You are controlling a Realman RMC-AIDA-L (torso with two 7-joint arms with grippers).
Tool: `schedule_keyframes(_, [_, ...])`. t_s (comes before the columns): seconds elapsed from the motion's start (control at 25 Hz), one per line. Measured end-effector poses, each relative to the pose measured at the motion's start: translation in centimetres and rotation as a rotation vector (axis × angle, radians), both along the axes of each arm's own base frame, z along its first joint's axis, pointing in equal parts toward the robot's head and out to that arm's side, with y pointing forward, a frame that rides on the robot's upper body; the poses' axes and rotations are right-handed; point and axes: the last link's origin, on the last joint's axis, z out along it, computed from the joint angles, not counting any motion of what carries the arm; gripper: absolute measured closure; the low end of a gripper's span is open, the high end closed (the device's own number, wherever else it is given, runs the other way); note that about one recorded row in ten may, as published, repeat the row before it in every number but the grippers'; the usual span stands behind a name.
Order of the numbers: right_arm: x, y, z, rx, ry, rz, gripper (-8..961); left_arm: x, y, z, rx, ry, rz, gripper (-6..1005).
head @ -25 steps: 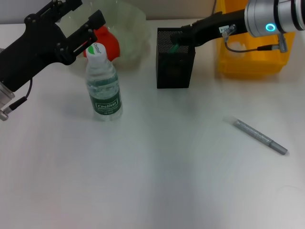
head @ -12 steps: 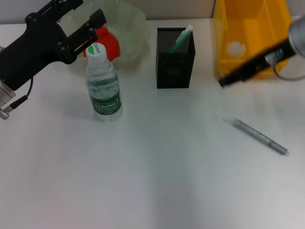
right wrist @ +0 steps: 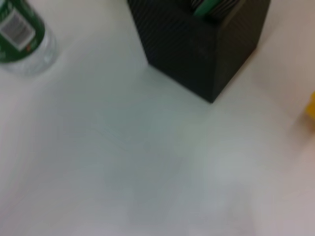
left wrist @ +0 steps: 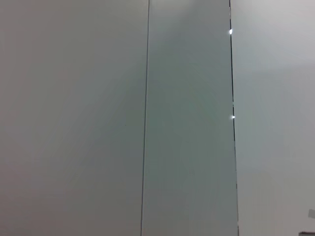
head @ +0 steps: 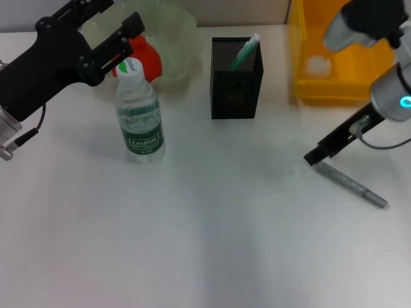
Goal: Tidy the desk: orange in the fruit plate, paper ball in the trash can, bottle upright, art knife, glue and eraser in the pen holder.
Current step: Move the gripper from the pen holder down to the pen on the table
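In the head view we see the left gripper at the upper left of the frame, its fingers spread wide and holding nothing, raised just above the cap of the bottle. The bottle stands upright on the white tabletop. Behind it, at the top of the frame, the orange sits in the clear plate. The black mesh holder stands at upper centre with a green-and-white glue stick leaning out of it. At the upper right is the yellow trash can, with a white paper ball inside. The right gripper reaches down at the right of the frame, its dark tip just beside the far end of the grey knife, which lies flat on the tabletop at the lower right; we cannot tell how far its fingers are apart, nor whether it touches the knife.

In the left wrist view we see only pale, flat surfaces with thin vertical lines.

In the right wrist view the holder fills the top centre, the green stick showing at its mouth, and the bottle sits at the upper left.
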Motion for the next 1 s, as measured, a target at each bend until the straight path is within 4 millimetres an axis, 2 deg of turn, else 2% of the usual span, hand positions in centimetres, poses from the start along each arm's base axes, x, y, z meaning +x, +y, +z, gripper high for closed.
schedule_keyframes(0.56, [0.6, -0.1, -1.7, -0.03, -0.043, 0.014, 561, -0.1, 0.1, 0.0, 0.002, 0.0, 0.008, 335])
schedule_keyframes(0.92, [0.9, -0.2, -1.9, -0.041, -0.046, 0.002, 577, -0.3, 0.0, 0.1, 0.004, 0.0, 0.012, 335])
schedule_keyframes(1.0, [0.9, -0.2, -2.0, -0.041, -0.049, 0.0, 717, -0.3, 0.0, 0.1, 0.005, 0.0, 0.012, 335])
